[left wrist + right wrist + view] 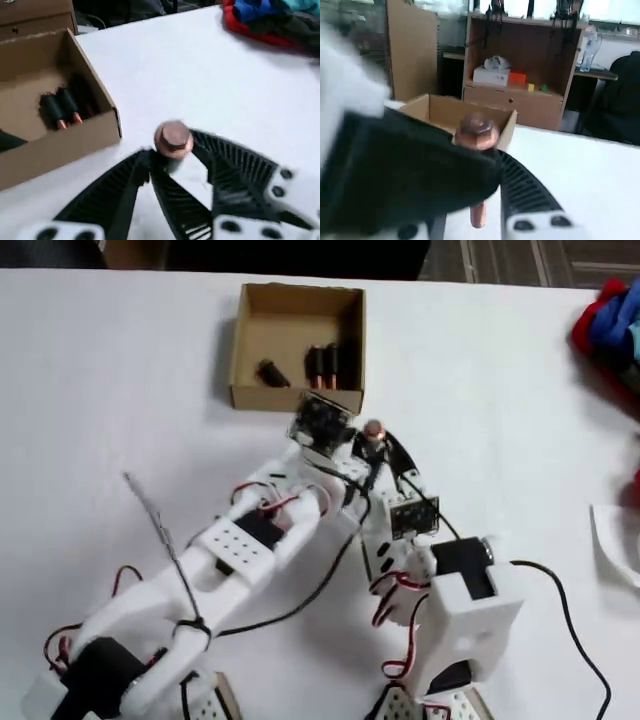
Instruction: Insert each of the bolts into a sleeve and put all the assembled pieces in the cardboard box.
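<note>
Bolt (pixel 374 428) beside cardboard box (pixel 290 397) (assembled pieces (pixel 322 362) inside), cloth (pixel 610 320) well apart

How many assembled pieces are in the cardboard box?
4 in the cardboard box: a pair side by side, one right of it, one alone left of it. The near wall could hide more.
</note>
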`<action>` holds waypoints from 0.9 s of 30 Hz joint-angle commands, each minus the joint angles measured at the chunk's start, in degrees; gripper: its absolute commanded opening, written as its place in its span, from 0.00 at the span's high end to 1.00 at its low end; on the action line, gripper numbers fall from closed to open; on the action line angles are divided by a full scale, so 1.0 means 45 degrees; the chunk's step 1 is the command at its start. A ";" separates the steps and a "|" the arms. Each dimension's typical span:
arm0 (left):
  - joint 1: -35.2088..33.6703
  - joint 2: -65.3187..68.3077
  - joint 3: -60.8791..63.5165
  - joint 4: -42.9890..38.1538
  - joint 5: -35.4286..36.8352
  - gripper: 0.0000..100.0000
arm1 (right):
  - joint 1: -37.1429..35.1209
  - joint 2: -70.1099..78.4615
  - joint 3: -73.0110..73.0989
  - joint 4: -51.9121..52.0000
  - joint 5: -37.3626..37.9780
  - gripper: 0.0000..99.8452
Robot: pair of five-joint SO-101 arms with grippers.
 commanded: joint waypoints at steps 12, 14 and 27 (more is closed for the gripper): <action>-0.2598 -0.1465 -0.2764 0.0742 -0.0039 0.67 | 0.0049 -0.0088 -0.0313 -0.0264 0.0000 0.98; -0.3516 -0.1817 -0.2628 0.1368 0.0020 0.69 | 0.0049 -0.0088 -0.0313 -0.0264 0.0000 0.98; -0.7853 -0.2833 0.1182 0.2188 -0.0020 0.72 | -0.0264 -0.0244 -0.0938 -0.0029 0.0117 0.98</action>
